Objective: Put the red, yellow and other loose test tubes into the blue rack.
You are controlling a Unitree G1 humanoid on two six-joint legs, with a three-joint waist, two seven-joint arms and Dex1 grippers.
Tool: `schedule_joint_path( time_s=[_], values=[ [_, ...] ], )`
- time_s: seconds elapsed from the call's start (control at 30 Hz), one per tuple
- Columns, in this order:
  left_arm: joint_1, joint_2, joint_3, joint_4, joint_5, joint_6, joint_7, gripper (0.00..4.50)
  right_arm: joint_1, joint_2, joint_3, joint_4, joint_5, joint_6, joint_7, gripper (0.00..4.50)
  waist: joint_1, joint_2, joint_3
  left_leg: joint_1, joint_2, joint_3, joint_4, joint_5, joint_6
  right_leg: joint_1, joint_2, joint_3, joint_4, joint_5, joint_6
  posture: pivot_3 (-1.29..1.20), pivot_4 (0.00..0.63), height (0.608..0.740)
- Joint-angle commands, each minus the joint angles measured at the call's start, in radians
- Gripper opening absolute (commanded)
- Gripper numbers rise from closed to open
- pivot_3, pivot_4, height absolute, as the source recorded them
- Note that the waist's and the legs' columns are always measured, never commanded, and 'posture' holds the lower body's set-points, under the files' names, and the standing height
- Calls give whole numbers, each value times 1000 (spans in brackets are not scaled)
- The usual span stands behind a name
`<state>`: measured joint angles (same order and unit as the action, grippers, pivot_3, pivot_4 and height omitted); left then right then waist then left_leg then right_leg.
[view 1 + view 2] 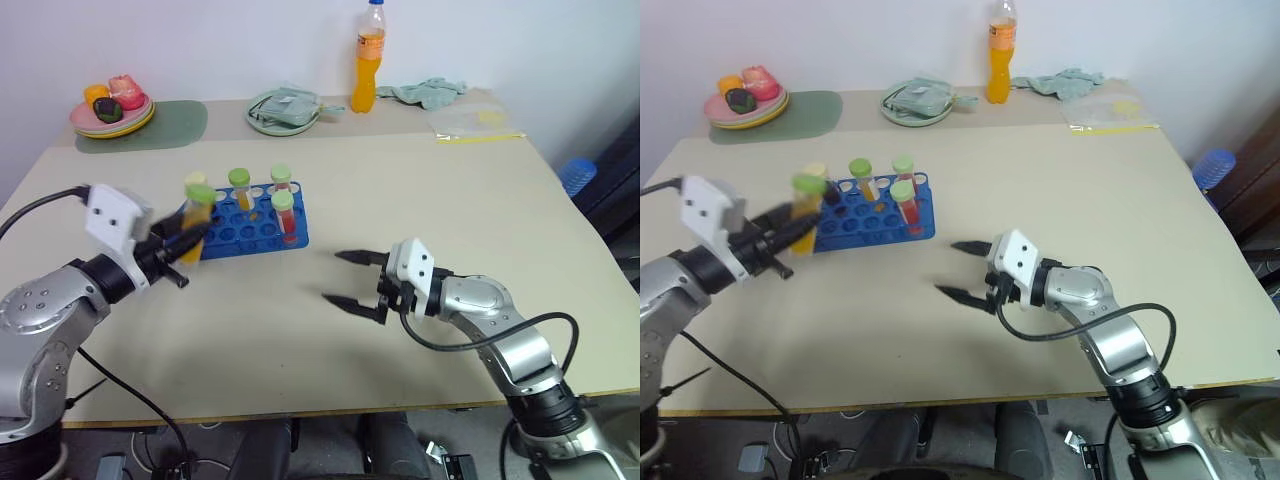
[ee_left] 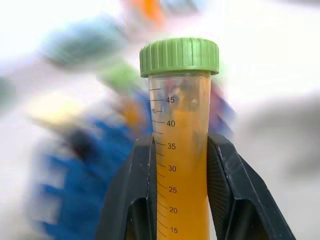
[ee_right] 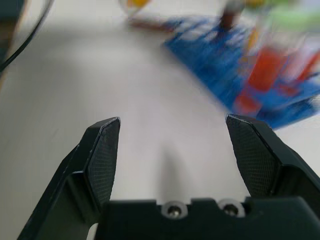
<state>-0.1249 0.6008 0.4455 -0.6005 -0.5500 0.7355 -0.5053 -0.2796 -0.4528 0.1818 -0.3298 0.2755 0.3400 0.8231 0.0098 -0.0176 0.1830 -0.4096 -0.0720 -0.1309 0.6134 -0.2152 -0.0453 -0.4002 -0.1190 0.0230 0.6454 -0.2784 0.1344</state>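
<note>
Spreading widest across the scene, the beige table (image 1: 420,200) carried the blue rack (image 1: 262,232) on its left half, with several capped tubes already upright in its holes. Beside the rack's left end, the left gripper (image 1: 180,245) was clamped on the yellow-orange tube (image 2: 181,165), green cap up, held clear of the tabletop. The right gripper (image 1: 345,279) hovered empty, fingers spread, to the rack's right. Judged from this, the carry step was in hand; next, the tube needed lining up upright over a free hole, then lowering and letting go.
</note>
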Motion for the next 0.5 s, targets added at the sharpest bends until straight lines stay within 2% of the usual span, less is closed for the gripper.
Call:
schedule_joint_path(
  time_s=[0.03,0.1,0.17,0.27,0.5],
  values=[
    [-47,-136,-29,29,85,-147,159,728,30,55,-46,-2,14,-39,-77,3728,7,-1,-1,0,-1,0,0,0,0,1,0,0,0,1,1,0,150,740],
    [-58,-201,-68,42,157,-218,229,728,41,75,-40,2,-3,-38,-109,3728,4,-3,-1,0,-1,0,1,0,0,1,0,-1,0,1,2,0,150,740],
    [-54,-288,-147,108,276,-382,301,728,60,119,-34,15,-14,-50,-163,3728,2,-3,-2,0,-3,0,1,0,0,0,0,-1,0,1,2,0,150,740],
    [-76,-410,-249,217,379,-586,362,728,81,183,-45,25,-11,-57,-228,3728,2,-3,-2,1,-3,2,0,0,0,1,1,0,1,1,2,0,150,740],
    [-119,-491,-319,472,498,-840,438,728,93,205,-44,17,9,-27,-241,3728,0,-2,-2,1,-3,3,0,0,0,0,2,0,1,1,2,0,150,740]
  ],
)
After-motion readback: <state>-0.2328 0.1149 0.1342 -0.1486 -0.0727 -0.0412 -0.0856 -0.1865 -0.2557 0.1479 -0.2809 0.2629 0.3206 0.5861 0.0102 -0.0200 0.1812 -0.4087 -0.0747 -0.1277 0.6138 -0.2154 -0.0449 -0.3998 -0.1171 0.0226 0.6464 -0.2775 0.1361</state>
